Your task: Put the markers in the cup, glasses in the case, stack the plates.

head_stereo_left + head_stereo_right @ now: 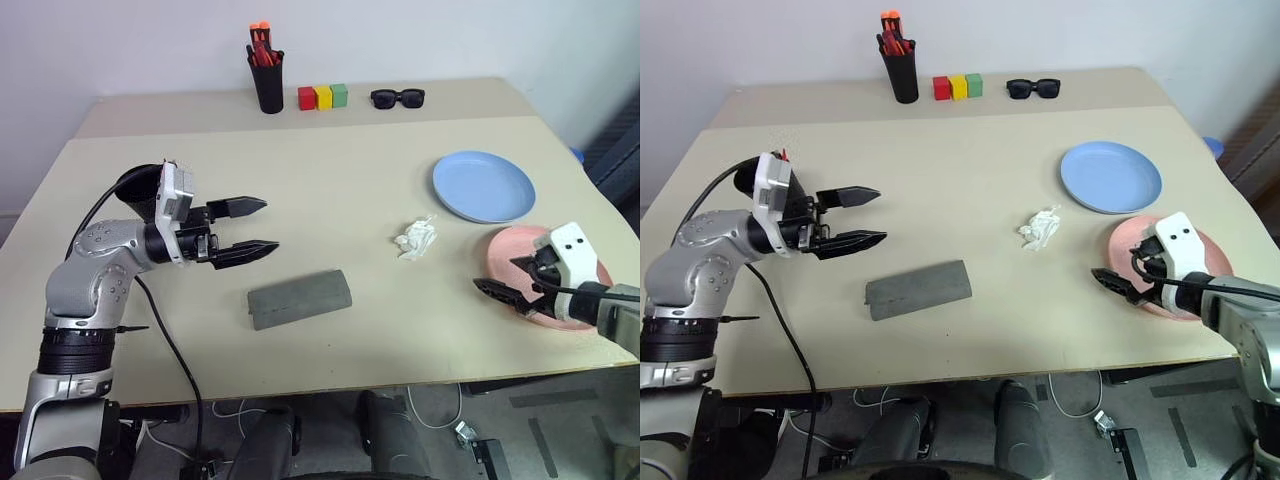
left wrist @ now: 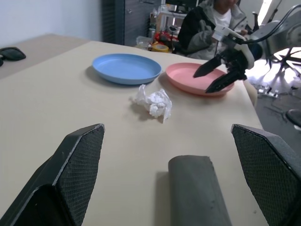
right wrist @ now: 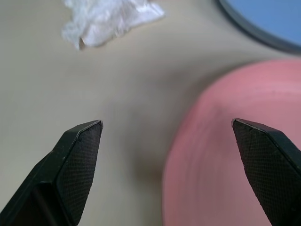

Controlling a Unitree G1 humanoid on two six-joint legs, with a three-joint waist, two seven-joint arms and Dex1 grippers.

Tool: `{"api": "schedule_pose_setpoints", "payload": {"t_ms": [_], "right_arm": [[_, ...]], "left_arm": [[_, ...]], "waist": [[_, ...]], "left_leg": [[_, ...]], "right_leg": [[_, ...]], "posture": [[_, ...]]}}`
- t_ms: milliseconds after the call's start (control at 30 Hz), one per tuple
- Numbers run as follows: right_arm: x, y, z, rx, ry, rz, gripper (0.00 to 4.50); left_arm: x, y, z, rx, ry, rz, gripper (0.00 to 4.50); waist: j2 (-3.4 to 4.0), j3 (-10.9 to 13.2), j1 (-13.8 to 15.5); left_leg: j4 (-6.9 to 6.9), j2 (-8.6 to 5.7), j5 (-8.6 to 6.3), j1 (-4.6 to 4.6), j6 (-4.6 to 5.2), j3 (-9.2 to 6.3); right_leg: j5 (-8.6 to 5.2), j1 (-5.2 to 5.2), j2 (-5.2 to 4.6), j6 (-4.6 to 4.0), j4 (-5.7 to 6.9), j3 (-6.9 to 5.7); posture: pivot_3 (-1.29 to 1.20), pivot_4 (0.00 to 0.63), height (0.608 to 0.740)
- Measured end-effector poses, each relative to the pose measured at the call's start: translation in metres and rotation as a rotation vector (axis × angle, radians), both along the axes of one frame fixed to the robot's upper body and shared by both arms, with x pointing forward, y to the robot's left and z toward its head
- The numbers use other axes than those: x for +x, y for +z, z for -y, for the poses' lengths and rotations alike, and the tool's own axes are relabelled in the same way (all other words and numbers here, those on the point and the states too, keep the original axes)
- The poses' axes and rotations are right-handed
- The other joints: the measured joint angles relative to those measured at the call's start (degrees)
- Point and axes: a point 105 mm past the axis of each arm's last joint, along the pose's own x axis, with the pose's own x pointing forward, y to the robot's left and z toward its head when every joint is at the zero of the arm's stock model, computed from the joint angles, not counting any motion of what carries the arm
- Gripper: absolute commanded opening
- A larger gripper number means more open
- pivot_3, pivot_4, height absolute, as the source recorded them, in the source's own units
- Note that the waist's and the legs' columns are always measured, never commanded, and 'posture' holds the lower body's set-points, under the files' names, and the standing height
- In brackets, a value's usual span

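1. Right gripper wide open, empty, at near rim of pink plate.
2. Blue plate just beyond pink.
3. Prob. light, stiff, slick; pinch rim edge.

bare tabletop mid-table, crumpled tissue between grey case and pink plate

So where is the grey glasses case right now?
In the left eye view the grey case lies closed on the table's near middle, just below the open left gripper, with the crumpled tissue further to its right.
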Motion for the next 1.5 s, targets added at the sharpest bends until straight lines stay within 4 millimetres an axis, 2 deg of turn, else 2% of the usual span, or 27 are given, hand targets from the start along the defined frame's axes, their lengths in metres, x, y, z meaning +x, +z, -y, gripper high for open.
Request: {"api": "schedule_pose_setpoints", "payload": {"t_ms": [100, 200, 433, 667, 900, 1000, 1133, 1267, 1467, 1500], "right_arm": [[-0.01, -0.017, 0.008, -0.062, -0.039, -0.053, 4.5], [-0.011, -0.02, 0.015, -0.092, -0.069, -0.055, 3.64], [-0.011, -0.025, 0.029, -0.145, -0.111, -0.056, 0.01], [-0.006, -0.013, 0.029, -0.155, -0.105, -0.026, 0.01], [0.035, 0.055, 0.049, -0.251, -0.183, 0.157, 0.01], [0.055, 0.068, 0.042, -0.262, -0.158, 0.217, 0.01], [0.087, 0.071, 0.024, -0.248, -0.076, 0.291, 0.01], [0.118, 0.061, 0.0, -0.241, 0.023, 0.325, 0.01], [0.156, 0.052, -0.019, -0.282, 0.083, 0.365, 0.01], [0.16, 0.048, -0.02, -0.285, 0.088, 0.362, 0.31]], "left_arm": [[0.002, 0.0, 0.007, -0.006, -0.025, 0.009, 4.44], [0.003, -0.001, 0.012, -0.006, -0.037, 0.019, 4.5], [0.007, -0.001, 0.015, -0.01, -0.039, 0.027, 4.5], [0.009, -0.001, 0.013, -0.014, -0.029, 0.036, 4.5], [0.023, 0.002, 0.01, -0.064, 0.06, 0.094, 4.5], [0.024, 0.006, 0.007, -0.075, 0.078, 0.124, 4.5], [0.023, 0.003, 0.002, -0.082, 0.111, 0.131, 4.5], [0.019, -0.001, -0.001, -0.081, 0.138, 0.13, 4.5], [0.011, -0.004, -0.004, -0.08, 0.172, 0.138, 4.5], [0.01, -0.004, -0.004, -0.079, 0.17, 0.138, 4.5]], "waist": [[-0.01, -0.01, 0.26], [-0.01, -0.01, 0.17], [-0.03, -0.02, -0.09], [-0.06, -0.03, 0.09], [-0.01, -0.02, -0.2], [-0.01, -0.02, -0.26], [-0.01, -0.02, -0.44], [0.01, -0.01, -0.42], [0.03, 0.0, -0.42], [0.03, 0.0, -0.35]], "left_leg": [[0.04, -0.02, -0.01, -0.01, 0.01, 0.02], [0.05, -0.01, -0.01, 0.01, 0.01, 0.02], [0.04, -0.01, -0.01, 0.04, 0.02, 0.01], [0.07, -0.01, -0.01, 0.09, 0.03, -0.02], [0.04, 0.0, -0.01, 0.06, 0.02, 0.0], [0.03, 0.0, -0.01, 0.02, 0.03, 0.02], [0.01, 0.0, -0.01, 0.03, 0.03, 0.04], [0.01, -0.01, -0.01, -0.02, 0.02, 0.03], [-0.02, -0.02, 0.0, -0.05, 0.01, 0.03], [-0.02, -0.02, 0.0, -0.06, 0.01, 0.02]], "right_leg": [[0.0, 0.04, -0.03, 0.01, -0.06, 0.0], [0.0, 0.06, -0.03, 0.02, -0.06, 0.0], [0.0, 0.09, -0.02, 0.03, -0.06, 0.0], [0.0, 0.21, -0.02, 0.04, -0.14, -0.01], [0.01, 0.13, 0.0, 0.05, -0.14, -0.01], [0.01, 0.1, -0.01, 0.05, -0.17, -0.01], [0.02, 0.09, -0.01, 0.05, -0.17, 0.0], [0.03, 0.02, -0.01, 0.05, -0.16, 0.0], [0.04, -0.04, 0.0, 0.04, -0.16, 0.01], [0.04, -0.05, 0.0, 0.04, -0.16, 0.0]], "posture": [[0.0, 0.15, 0.74], [0.0, 0.15, 0.74], [0.0, 0.15, 0.74], [0.0, 0.15, 0.74], [0.0, 0.15, 0.74], [0.0, 0.15, 0.74], [0.0, 0.15, 0.74], [0.0, 0.15, 0.74], [0.0, 0.15, 0.74], [0.0, 0.15, 0.74]]}}
